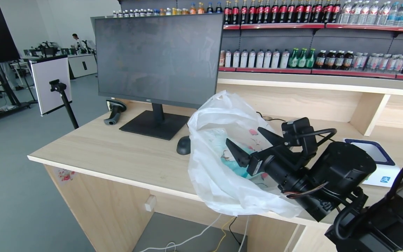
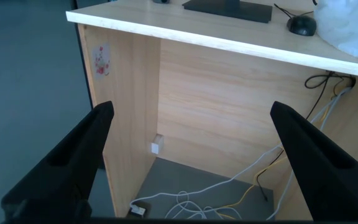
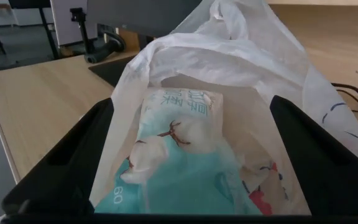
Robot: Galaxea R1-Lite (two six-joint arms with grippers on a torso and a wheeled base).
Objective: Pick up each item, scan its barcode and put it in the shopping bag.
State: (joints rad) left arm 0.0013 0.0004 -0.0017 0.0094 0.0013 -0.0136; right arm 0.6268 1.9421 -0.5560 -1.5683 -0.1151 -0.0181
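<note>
A white plastic shopping bag (image 1: 219,115) lies on the wooden counter (image 1: 117,150), its mouth facing my right arm. Inside it lies a teal-and-white packet (image 3: 179,149) with a cotton print, which also shows through the bag (image 1: 234,168). My right gripper (image 1: 243,140) is at the bag's mouth, open, one finger on each side of the packet (image 3: 190,102). The bag's rim (image 3: 229,37) arches over the packet. A grey handheld scanner (image 1: 114,112) rests at the counter's far left, beside the monitor. My left gripper (image 2: 191,109) is open and holds nothing, low in front of the counter's face.
A dark monitor (image 1: 159,59) on a black stand and a black mouse (image 1: 184,145) sit left of the bag. A white box with a blue rim (image 1: 376,159) stands at the right. Cables (image 2: 229,193) lie under the counter. Shelves of bottles (image 1: 310,57) run behind.
</note>
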